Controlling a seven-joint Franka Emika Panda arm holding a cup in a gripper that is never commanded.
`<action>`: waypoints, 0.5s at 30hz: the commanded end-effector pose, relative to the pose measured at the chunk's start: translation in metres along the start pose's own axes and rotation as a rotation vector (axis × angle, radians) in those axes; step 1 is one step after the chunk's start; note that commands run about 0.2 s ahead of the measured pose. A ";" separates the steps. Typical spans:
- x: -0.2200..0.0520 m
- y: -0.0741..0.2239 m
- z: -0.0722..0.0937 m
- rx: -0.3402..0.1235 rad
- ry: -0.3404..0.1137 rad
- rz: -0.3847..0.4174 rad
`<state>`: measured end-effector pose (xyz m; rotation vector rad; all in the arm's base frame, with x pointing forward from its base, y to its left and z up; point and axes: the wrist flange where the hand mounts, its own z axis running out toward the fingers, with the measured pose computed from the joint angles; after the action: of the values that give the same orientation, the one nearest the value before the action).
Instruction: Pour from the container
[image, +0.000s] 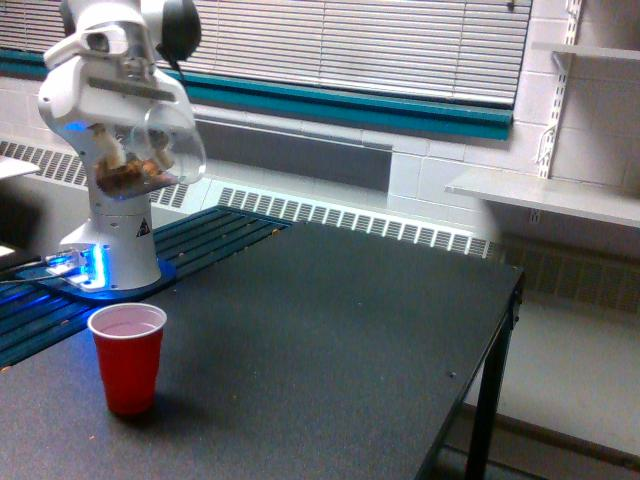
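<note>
1. Held aloft over the black table (330, 330): a clear plastic jar (150, 150) with brown nuts pooled in its lower end, carried by the Franka arm's gripper (120, 85) in front of the white robot base (115, 250).
2. Jaws clamped on the jar's upper part, judging by how the jar hangs from the white hand; exact contact points blurred and partly hidden behind the plastic.
3. Placed above the red cup (127, 357) and well apart from it in height, roughly over the cup or slightly toward the exterior view's right of it; true offset in depth impossible to tell from this single view.
4. Tilted, not upright: long axis slanting, the nut-filled end toward the exterior view's left and downward, the rounded clear end toward the exterior view's right.
5. Seen inside the red cup: a pale interior, no nuts visible, so pouring apparently not yet begun.
6. Key relation for the coming move: jar mouth needing to end up directly above the cup's open rim, with the cup straight below the gripper rather than off to one side.
7. Likely risk: nuts spilling onto the table beside the cup from this height.
</note>
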<state>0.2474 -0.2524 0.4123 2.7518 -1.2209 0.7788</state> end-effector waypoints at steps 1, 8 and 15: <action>-0.008 0.018 -0.004 -0.029 0.001 0.009; -0.022 0.032 0.000 -0.065 -0.017 0.026; -0.030 0.043 0.007 -0.098 -0.038 0.015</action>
<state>0.2120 -0.2632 0.3978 2.6982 -1.2344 0.6953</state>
